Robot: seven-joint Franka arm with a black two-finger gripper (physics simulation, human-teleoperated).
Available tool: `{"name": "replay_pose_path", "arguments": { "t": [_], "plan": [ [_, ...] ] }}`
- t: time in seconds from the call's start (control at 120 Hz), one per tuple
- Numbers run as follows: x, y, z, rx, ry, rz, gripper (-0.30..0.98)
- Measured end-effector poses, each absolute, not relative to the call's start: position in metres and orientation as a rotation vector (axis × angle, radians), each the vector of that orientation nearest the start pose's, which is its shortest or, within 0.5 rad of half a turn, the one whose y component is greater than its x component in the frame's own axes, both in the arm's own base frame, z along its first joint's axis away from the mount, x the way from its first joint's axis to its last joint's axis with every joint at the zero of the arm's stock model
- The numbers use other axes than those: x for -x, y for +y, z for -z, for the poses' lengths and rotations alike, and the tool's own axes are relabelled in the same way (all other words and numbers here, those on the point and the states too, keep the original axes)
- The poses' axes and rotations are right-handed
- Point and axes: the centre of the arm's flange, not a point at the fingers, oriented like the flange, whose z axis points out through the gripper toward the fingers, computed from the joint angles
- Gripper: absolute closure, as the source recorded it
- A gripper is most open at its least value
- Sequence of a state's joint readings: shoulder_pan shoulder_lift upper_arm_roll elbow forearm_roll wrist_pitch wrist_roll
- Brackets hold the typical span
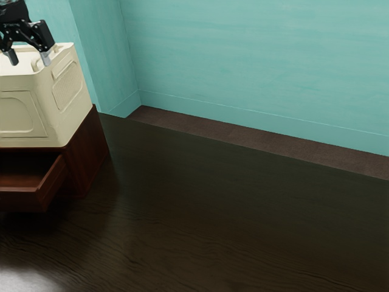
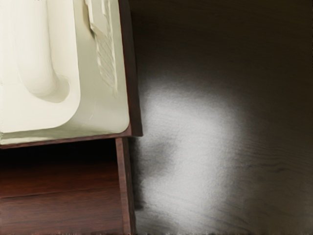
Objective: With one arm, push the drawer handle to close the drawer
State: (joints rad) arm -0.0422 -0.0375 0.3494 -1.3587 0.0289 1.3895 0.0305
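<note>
Drawer: the dark red wooden drawer (image 1: 51, 184) stands well out from its cabinet (image 1: 86, 157), which rests on a dark wood surface (image 1: 213, 225). Its hollow inside is open to view from above.
Cream box: a large box (image 1: 33, 112) with a moulded handgrip (image 2: 39, 58) on its lid sits on top of the cabinet.
End effector: mine (image 1: 29, 59), black, is up over the lid of the box. Its two fingers (image 1: 45, 58) are spread wide apart, pointing down, with nothing gripped between them.
Progress: the drawer is not closed. I have no contact with it, so the whole push on its handle is left to do.
Drawer from my end effector: well below, under the level of the box, and jutting out past the front edge of the cabinet.
Next move: I judge that I need to come out beyond the drawer's front, drop to its height and press back toward the cabinet.
Risk: going down too soon could knock the box.
</note>
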Motion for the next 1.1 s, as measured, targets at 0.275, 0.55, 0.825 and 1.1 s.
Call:
{"name": "replay_pose_path", "arguments": {
  "t": [0.275,0.55,0.825,1.1],
  "plan": [
    [-0.454,0.162,-0.809,3.021,-0.44,0.327,0.02],
    [-0.459,0.062,-0.8,3.085,-0.13,0.261,0.02],
    [-0.179,0.069,-0.544,3.298,-0.392,-0.048,0.02],
    [-0.158,0.088,-0.491,3.289,-0.518,-0.136,0.02]
  ]
}}
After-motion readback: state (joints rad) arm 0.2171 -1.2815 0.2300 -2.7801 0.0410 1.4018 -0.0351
